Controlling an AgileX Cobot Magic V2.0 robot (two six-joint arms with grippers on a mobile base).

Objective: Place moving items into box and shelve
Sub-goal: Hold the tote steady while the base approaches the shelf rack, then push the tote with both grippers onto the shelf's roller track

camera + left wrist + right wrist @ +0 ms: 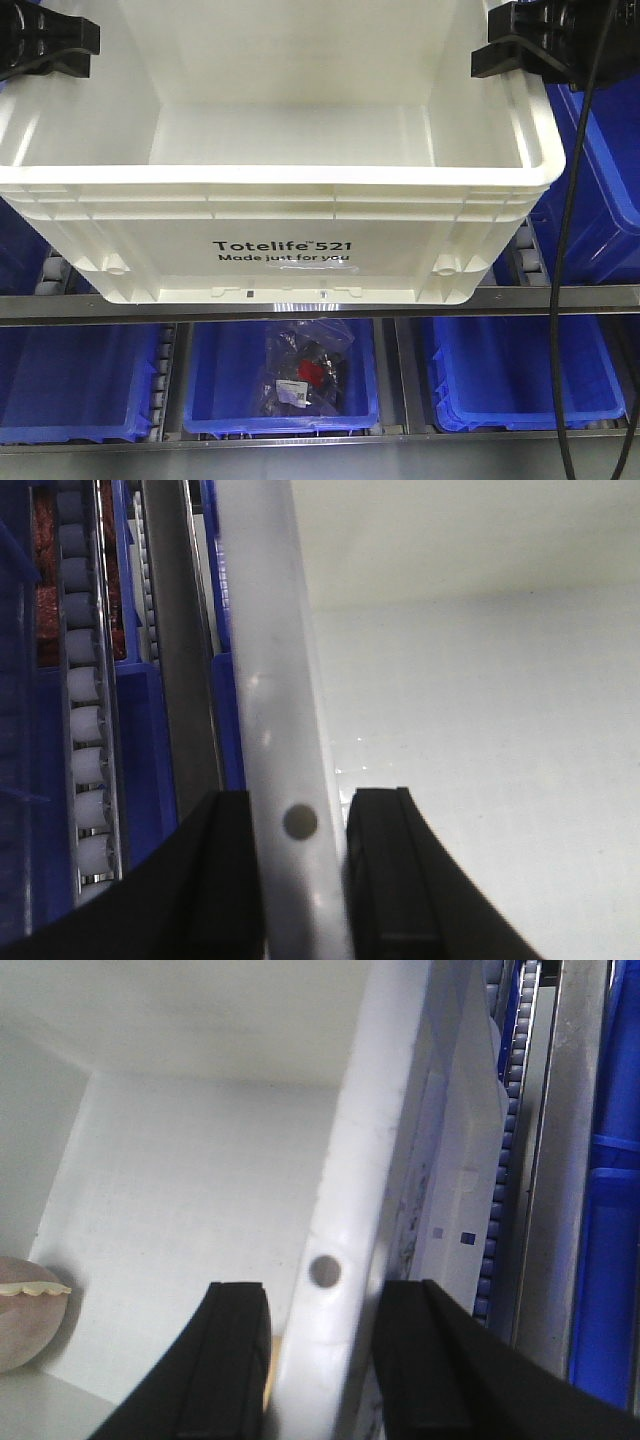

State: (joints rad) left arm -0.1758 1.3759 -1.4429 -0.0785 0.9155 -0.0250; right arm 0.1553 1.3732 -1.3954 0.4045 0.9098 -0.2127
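Fingers of left gripper (pixel 298 880) and right gripper (pixel 322 1360) clamped astride opposite side rims of the box (pixel 290 255), presumably to carry it level. Filling centre frame, held up in front of shelf rail (pixel 320 302) and blue bins (pixel 90 385). Pink plush toy (pixel 25 1310) inside, lower left.

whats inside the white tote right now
In the right wrist view, part of a pink plush toy shows in a corner of the white tote. The front view shows only bare inner walls; the near wall hides the floor, so other contents cannot be seen.
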